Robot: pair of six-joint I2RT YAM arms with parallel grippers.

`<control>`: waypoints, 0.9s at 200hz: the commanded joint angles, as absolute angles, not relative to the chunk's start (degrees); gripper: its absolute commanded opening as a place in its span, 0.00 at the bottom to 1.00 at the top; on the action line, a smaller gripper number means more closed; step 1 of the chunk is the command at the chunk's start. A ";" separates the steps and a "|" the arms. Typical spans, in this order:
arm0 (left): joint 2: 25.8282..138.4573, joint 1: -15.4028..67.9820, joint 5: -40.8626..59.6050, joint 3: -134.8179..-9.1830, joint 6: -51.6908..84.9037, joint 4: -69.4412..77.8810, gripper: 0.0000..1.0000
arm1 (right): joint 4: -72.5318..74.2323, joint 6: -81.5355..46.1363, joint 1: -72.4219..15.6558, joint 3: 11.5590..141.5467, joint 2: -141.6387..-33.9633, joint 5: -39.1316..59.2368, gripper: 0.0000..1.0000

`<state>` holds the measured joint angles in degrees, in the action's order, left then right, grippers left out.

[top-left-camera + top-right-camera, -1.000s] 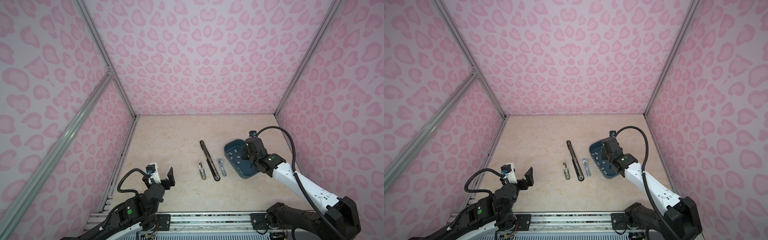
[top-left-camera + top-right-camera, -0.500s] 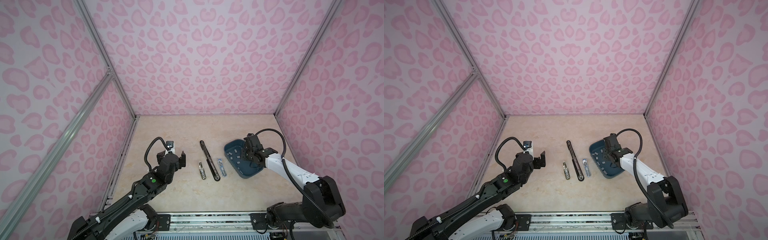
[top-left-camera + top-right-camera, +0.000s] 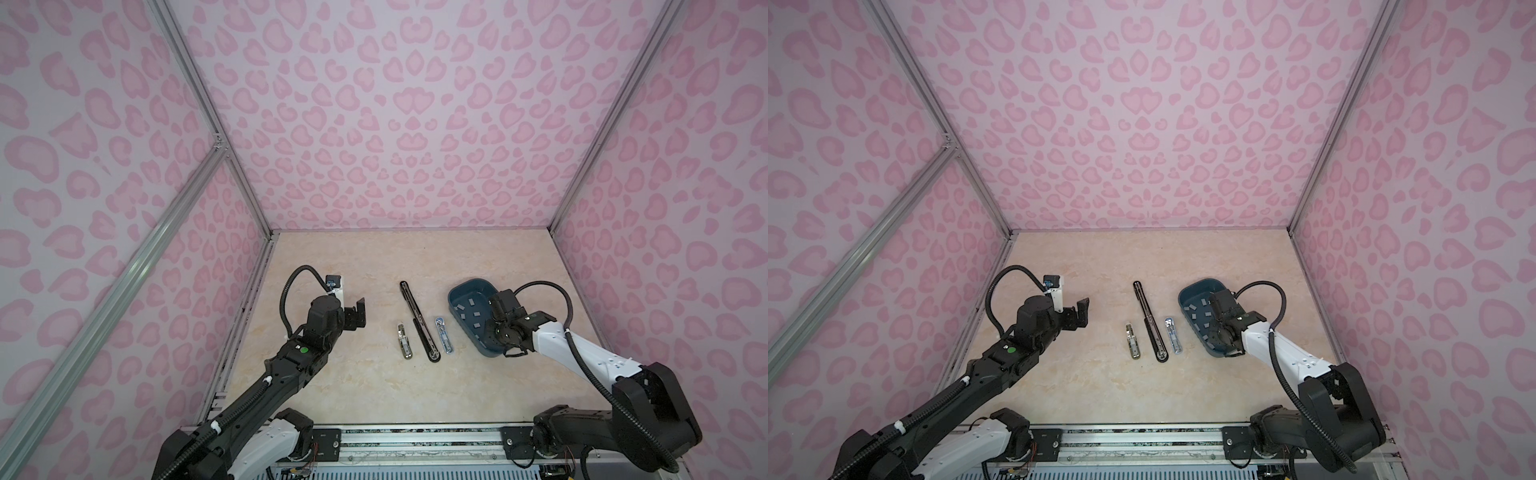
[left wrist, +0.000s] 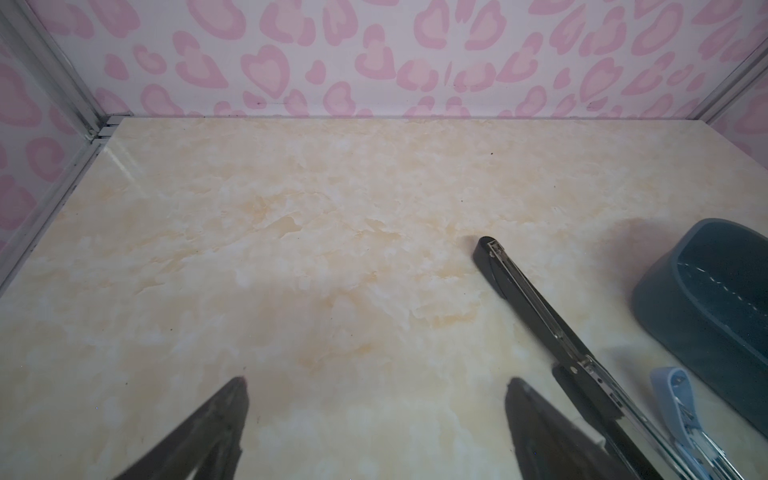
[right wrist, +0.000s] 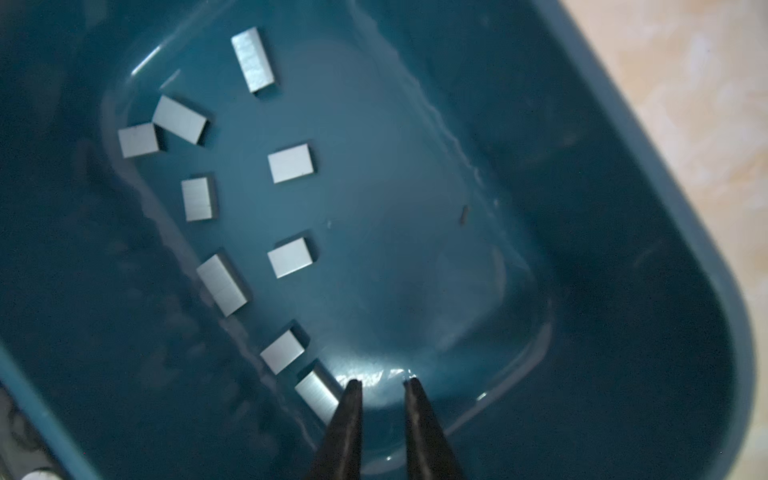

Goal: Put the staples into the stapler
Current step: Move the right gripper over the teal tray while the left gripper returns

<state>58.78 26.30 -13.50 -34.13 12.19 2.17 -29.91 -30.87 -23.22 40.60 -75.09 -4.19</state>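
Evidently the job has barely begun. All the staples (image 5: 291, 163) in view lie loose on the floor of the dark teal tray (image 3: 471, 284), and none has reached a stapler. In both top views the long black stapler (image 3: 417, 322) lies opened out flat near the middle of the worktop (image 3: 353, 382). Its metal channel faces up in the left wrist view, and no strip shows in it. A small brass-coloured stapler (image 3: 404, 341) lies just beside it at about 8 o'clock and a small pale blue stapler (image 3: 443, 335) at about 4 o'clock. The tray sits at 3 o'clock.

Picking a strip, carrying it across and seating it in a channel are all left to do – and which stapler is meant I cannot tell.

The right arm reaches forward and dips steeply into the near end of the tray. The right claw (image 5: 382, 381) is nearly together, with a narrow gap and nothing between its tips. The nearest strip (image 5: 318, 397) lies just beside one finger, apparently outside the grip.

The left arm stretches out high at 9 o'clock from the black stapler, well apart from it. The left claw (image 4: 376, 382) is spread wide and empty over bare worktop.
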 commanded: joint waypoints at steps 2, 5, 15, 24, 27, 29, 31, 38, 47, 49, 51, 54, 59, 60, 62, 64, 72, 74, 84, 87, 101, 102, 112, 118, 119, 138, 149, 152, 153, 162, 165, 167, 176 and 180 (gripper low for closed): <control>62.34 26.30 -12.57 -37.89 9.91 2.40 0.97 | -30.31 -34.15 -25.57 40.25 -75.27 -3.24 0.20; 62.77 26.28 -12.61 -38.23 9.75 2.25 0.97 | -30.06 -34.44 -25.96 40.25 -75.32 -3.12 0.20; 63.97 26.28 -12.87 -39.37 9.22 2.03 0.97 | -29.53 -35.32 -27.28 40.23 -75.78 -2.63 0.20; 64.82 26.28 -13.13 -40.09 8.92 2.01 0.97 | -28.91 -35.81 -28.32 40.34 -76.31 -2.01 0.20; 64.98 26.28 -13.15 -40.29 8.75 2.02 0.97 | -28.75 -35.93 -28.68 40.39 -76.50 -1.88 0.19; 65.07 26.28 -13.18 -40.35 8.67 2.02 0.97 | -28.68 -36.10 -28.86 40.42 -76.61 -1.85 0.19; 65.18 26.28 -13.18 -40.48 8.52 1.93 0.97 | -28.48 -36.23 -29.14 40.51 -76.70 -1.85 0.19; 65.45 26.28 -13.10 -40.76 8.29 2.14 0.97 | -28.18 -36.76 -29.87 40.67 -77.01 -1.85 0.19; 65.57 26.32 -13.07 -40.78 8.25 2.38 0.97 | -28.13 -37.56 -30.75 41.11 -77.42 -2.08 0.18; 65.57 26.29 -13.00 -40.80 8.19 2.42 0.97 | -28.17 -37.78 -30.96 41.19 -77.43 -2.17 0.18; 65.54 26.28 -12.90 -40.72 8.22 2.54 0.97 | -28.20 -37.97 -31.12 41.35 -77.45 -2.30 0.18; 65.49 26.29 -12.85 -40.59 8.22 2.64 0.97 | -28.21 -38.24 -31.45 41.51 -77.48 -2.51 0.18; 65.40 26.23 -12.70 -40.40 8.13 2.86 0.97 | -28.21 -38.73 -32.06 41.78 -77.47 -2.90 0.18; 65.35 26.25 -12.68 -40.41 8.15 2.88 0.97 | -28.17 -38.83 -32.16 41.81 -77.41 -2.94 0.18; 65.29 26.27 -12.66 -40.34 8.19 2.94 0.97 | -28.07 -38.93 -32.45 41.83 -77.36 -3.07 0.18; 65.23 26.28 -12.66 -40.23 8.20 3.04 0.97 | -27.98 -38.98 -32.66 41.97 -77.33 -3.14 0.18; 64.91 26.28 -12.57 -40.00 8.30 3.48 0.97 | -27.41 -39.41 -33.48 41.92 -77.28 -3.51 0.18; 64.88 26.32 -12.57 -39.88 8.27 3.51 0.97 | -27.24 -39.56 -33.73 41.92 -77.26 -3.58 0.18; 64.68 26.28 -12.37 -39.75 8.35 3.86 0.97 | -26.32 -40.26 -34.41 41.70 -77.24 -3.45 0.18; 64.53 26.26 -12.19 -39.66 8.43 3.94 0.97 | -25.90 -40.44 -34.60 41.54 -77.25 -3.20 0.18; 64.63 26.28 -11.76 -39.94 8.34 3.74 0.97 | -23.90 -41.19 -35.31 40.77 -77.59 -1.76 0.18; 64.66 26.28 -11.77 -39.92 8.35 3.71 0.97 | -23.73 -41.25 -35.36 40.73 -77.60 -1.72 0.18; 64.90 26.28 -12.09 -39.98 8.25 3.77 0.97 | -22.44 -41.48 -35.52 40.44 -78.22 -0.96 0.18; 65.26 26.35 -12.29 -40.08 8.15 3.89 0.97 | -21.80 -41.50 -35.59 40.43 -78.78 -0.60 0.18; 65.33 26.31 -12.34 -40.08 8.16 3.83 0.97 | -21.75 -41.49 -35.55 40.52 -78.90 -0.56 0.18; 66.90 26.32 -12.52 -41.39 7.85 2.83 0.97 | -21.19 -40.02 -35.51 42.47 -81.40 0.25 0.19; 67.56 26.27 -12.63 -42.15 7.59 2.26 0.97 | -21.56 -38.55 -35.57 44.35 -83.12 0.84 0.18; 67.58 26.26 -12.72 -42.26 7.53 2.05 0.97 | -21.68 -38.17 -35.55 44.82 -83.43 0.87 0.18; 67.63 26.22 -12.69 -42.27 7.50 2.04 0.97 | -21.78 -38.03 -35.57 45.04 -83.55 0.88 0.18; 67.52 26.31 -12.76 -42.45 7.28 1.95 0.97 | -22.68 -36.71 -35.43 46.70 -84.53 0.24 0.18; 67.44 26.23 -12.80 -42.40 7.25 1.94 0.97 | -23.09 -36.20 -35.38 47.29 -84.77 -0.01 0.18; 67.35 26.27 -12.89 -42.31 7.28 1.93 0.97 | -23.31 -35.86 -35.30 47.68 -84.85 -0.25 0.18; 66.70 26.24 -12.96 -42.21 7.35 2.01 0.97 | -24.50 -34.35 -34.83 49.14 -85.25 -0.99 0.20; 66.31 26.21 -13.02 -42.04 7.38 2.02 0.97 | -24.97 -33.45 -34.49 49.67 -85.40 -1.20 0.20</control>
<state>67.26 26.28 -12.43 -41.45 7.92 1.78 -23.53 -38.06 -35.35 46.98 -84.38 0.03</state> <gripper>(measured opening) 0.972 0.183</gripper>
